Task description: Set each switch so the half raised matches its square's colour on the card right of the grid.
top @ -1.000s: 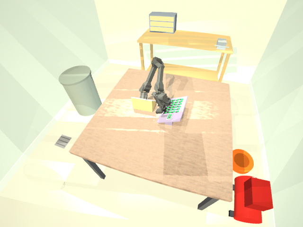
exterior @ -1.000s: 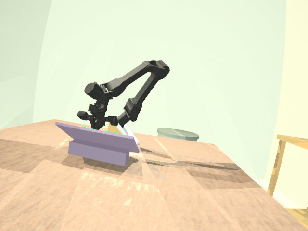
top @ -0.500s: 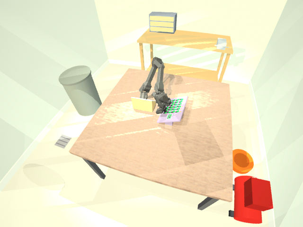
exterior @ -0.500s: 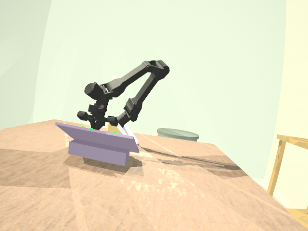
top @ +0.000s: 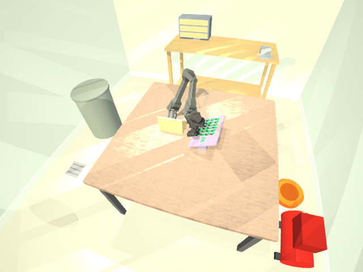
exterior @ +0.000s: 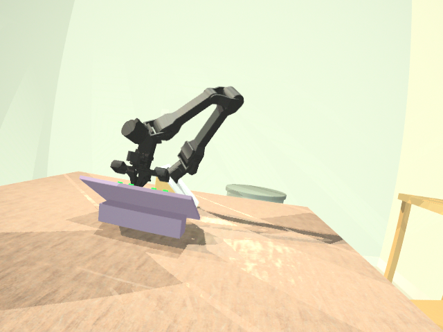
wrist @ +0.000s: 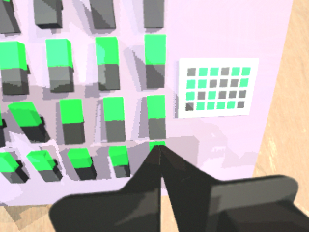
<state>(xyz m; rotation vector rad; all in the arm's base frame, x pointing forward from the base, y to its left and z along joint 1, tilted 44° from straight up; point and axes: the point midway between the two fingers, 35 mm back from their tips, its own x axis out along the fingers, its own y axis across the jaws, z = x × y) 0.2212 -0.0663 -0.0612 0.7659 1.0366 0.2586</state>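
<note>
My gripper (top: pixel 197 134) (exterior: pixel 140 185) (wrist: pixel 158 150) is shut and holds nothing. Its tips point down at the near row's rightmost switch on the tilted lilac panel (exterior: pixel 142 200) (wrist: pixel 217 29) and hide most of it; contact cannot be told. Only a green strip of that switch shows in the wrist view. Further left, near-row switches such as this one (wrist: pixel 119 156) show green and dark halves. The two rows beyond also show both colours; visible far-row switches show mostly dark grey. The white card (top: pixel 202 139) (wrist: pixel 218 62) lies right of the grid, with four rows of green and grey squares.
A yellow board (top: pixel 171 125) stands on the wooden table (top: pixel 176 181) beside the arm, close to the gripper. The panel rests on a lilac base block (exterior: pixel 141 219). A bin (top: pixel 98 112) stands on the floor left of the table.
</note>
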